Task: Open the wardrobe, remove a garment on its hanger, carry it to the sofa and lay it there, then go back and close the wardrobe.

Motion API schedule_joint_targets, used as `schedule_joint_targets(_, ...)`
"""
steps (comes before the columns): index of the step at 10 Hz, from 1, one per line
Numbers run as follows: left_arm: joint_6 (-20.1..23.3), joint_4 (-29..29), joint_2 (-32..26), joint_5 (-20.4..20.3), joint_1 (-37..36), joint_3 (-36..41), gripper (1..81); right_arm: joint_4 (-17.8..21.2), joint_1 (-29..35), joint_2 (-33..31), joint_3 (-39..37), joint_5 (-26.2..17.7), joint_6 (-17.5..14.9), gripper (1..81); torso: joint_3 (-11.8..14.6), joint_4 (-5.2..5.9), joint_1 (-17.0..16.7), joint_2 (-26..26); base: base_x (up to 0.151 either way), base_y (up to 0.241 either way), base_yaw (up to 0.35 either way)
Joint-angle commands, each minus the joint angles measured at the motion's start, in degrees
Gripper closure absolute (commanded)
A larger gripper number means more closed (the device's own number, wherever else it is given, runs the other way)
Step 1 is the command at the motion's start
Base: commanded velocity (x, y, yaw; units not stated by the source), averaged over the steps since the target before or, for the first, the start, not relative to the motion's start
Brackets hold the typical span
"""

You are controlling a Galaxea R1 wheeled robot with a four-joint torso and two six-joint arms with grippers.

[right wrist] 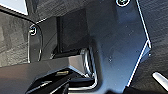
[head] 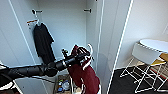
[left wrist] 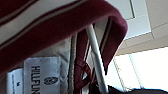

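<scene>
1. The left gripper was clamped on the hanger, holding the jacket in front of the open wardrobe.
2. The jacket hung with its long axis vertical, collar up and hem down; the hanger's white hook curved upward above the gripper.
3. In the left wrist view, the hanger ran through the jacket's collar beside a label.
4. Farther in, a black t-shirt hung at the wardrobe's left; a box of small items sat on its floor.
5. I could not tell how the right gripper's jaws stood.
6. A white chair stood at the right.
</scene>
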Motion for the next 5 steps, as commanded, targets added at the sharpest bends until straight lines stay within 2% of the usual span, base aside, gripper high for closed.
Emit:
schedule_joint_targets(1, 1.35, 3.18, -2.02, -3.04, -10.51, 3.89, 81.1, -0.06, -0.25, -8.84, 11.15, -3.43, -0.11, 1.0, 0.00, 0.00, 0.00, 0.00, 0.000, 0.000, -0.208)
schedule_joint_targets(5, 1.35, 3.27, -3.17, -1.53, -10.51, 6.18, 81.1, 0.47, -1.48, -10.27, 10.91, -2.73, -0.11, 1.0, 0.00, 0.00, 0.00, 0.00, 0.000, 0.000, -0.209)
